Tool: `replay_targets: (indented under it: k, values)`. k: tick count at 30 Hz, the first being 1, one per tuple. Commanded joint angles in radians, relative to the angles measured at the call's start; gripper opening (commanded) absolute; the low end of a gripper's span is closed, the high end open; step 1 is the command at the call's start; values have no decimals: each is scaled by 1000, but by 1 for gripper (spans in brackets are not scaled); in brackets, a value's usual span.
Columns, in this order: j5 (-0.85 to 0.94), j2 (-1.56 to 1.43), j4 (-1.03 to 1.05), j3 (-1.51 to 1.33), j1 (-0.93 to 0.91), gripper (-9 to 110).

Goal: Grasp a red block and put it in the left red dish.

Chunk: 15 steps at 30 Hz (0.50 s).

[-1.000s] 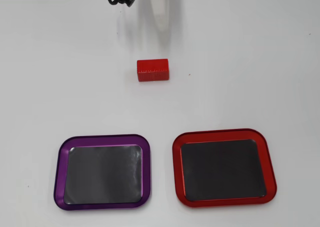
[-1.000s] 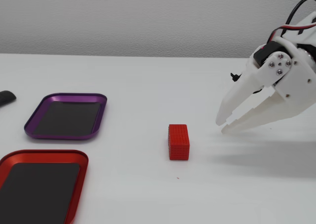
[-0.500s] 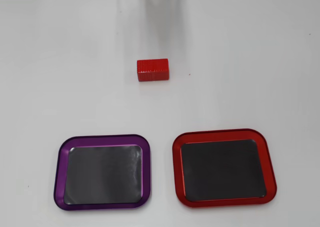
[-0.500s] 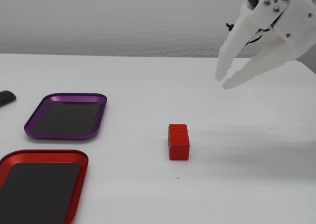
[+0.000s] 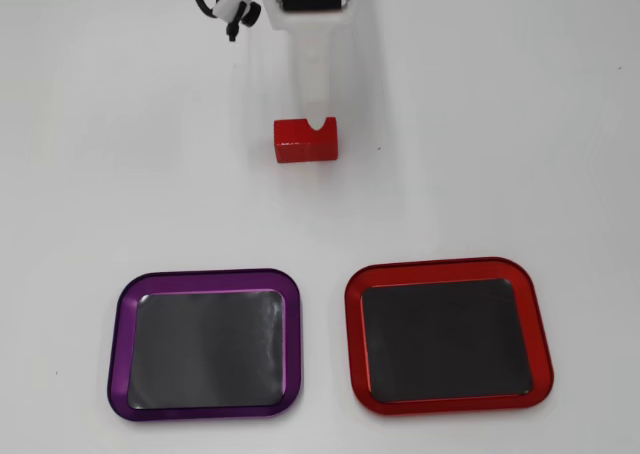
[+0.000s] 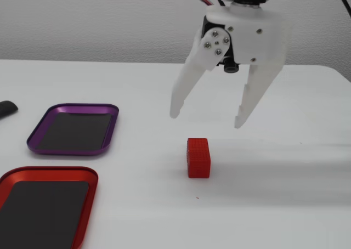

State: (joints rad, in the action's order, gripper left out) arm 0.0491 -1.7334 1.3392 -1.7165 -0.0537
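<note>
- The end effector [image 6: 204, 122] is hanging in the air above the block [image 6: 198, 158] in the fixed view, its two white fingers [image 6: 184, 90] spread wide apart and pointing down, gripping nothing.
- The fingertips are sitting higher than the top of the block, one to each side of it in that view, not touching it.
- In the overhead view, the end effector [image 5: 318, 122] is reaching in from the top edge, and one fingertip is overlapping the block's [image 5: 300, 142] far edge.
- The block is lying on the white surface [image 6: 274, 205], well apart from both trays.
- The red dish [image 5: 448, 403] is sitting at the lower right in the overhead view and at the lower left corner [image 6: 88, 205] in the fixed view, its dark inside holding nothing.
- The purple tray [image 5: 205, 412] is sitting just beside the dish, the two not touching; in the fixed view it [image 6: 38, 134] is lying behind the dish.
- A dark object [image 6: 6, 108] is poking in at the left edge of the fixed view; too little is showing to tell what it is.
</note>
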Motion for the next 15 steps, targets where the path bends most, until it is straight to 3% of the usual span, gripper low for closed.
replay_targets:
  k: [1,15]
  values:
    - [5,23,-64,35,5,31]
    - [6,51,-305,-224,9,31]
